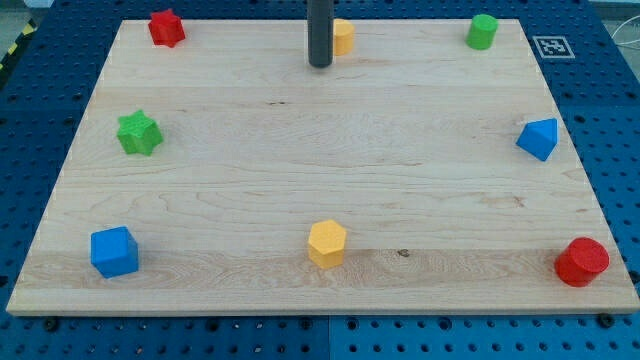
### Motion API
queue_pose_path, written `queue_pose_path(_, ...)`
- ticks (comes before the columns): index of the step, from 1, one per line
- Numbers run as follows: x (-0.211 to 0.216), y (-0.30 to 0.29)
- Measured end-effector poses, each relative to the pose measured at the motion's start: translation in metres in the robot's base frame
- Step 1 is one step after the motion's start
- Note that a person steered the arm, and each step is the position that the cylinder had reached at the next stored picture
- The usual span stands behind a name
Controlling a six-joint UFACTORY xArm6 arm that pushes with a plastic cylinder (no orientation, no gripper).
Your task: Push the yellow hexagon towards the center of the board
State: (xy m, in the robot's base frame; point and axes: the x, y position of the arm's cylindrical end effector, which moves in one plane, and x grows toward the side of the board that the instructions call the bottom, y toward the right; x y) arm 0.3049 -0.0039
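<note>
— Where is your tip right now?

— My tip [320,65] sits near the view's top edge of the tabletop [300,150], just left of a yellow block [344,36] whose shape I cannot make out behind the rod. As for a hand, I have none, only this rod, so nothing is grasped.

— And the yellow hexagon?

— The yellow hexagon [327,243] stands well apart from my tip, near the view's bottom edge, about midway across.

— What else is there?

— A red star [166,27] top left, a green cylinder [482,31] top right, a green star [138,132] at left, a blue block [539,138] at right, a blue cube [113,251] bottom left, a red cylinder [582,261] bottom right.
</note>
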Motion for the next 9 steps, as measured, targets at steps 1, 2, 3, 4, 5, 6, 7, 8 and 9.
queue_pose_path(1,0.043,0.0)
queue_pose_path(2,0.08,0.0)
queue_pose_path(3,0.121,0.0)
queue_pose_path(4,0.14,-0.011)
queue_pose_path(5,0.178,-0.017)
queue_pose_path(6,0.221,-0.017)
queue_pose_path(7,0.259,-0.017)
queue_pose_path(8,0.288,-0.015)
queue_pose_path(9,0.314,-0.015)
